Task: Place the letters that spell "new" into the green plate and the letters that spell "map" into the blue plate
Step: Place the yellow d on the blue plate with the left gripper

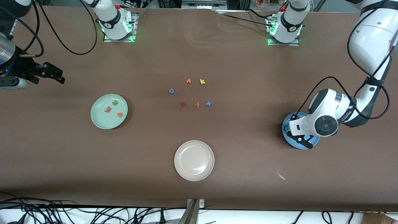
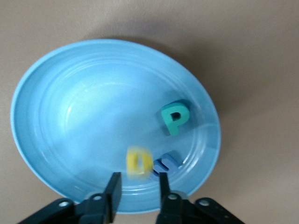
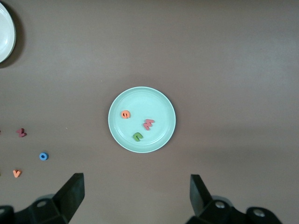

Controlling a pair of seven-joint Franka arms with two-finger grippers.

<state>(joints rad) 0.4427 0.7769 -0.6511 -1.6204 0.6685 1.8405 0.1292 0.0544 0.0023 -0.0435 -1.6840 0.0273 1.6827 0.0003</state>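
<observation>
Left gripper (image 2: pixel 138 184), fingers parted and empty, over the round blue plate (image 2: pixel 56 84): blurred yellow foam letter (image 2: pixel 138 162) at its fingertips, teal "P" (image 2: pixel 174 117) nearby. Right gripper (image 3: pixel 136 192) waits, wide open.

The blue plate (image 2: pixel 70 84) holds a teal p (image 2: pixel 175 117), a blurred yellow a (image 2: pixel 138 161) and a blue m (image 2: pixel 166 164)

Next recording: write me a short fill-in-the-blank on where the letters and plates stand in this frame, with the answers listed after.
1. The green n, orange e and reddish-pink w all lie in the ____ plate.
2. The left gripper hangs over the ____ plate, where the teal p lies.
3. The beige-white plate holds ____ letters.
4. The right gripper, waiting off the green plate's side, has its jaws ____.

Answers: green; blue; no; open
</observation>
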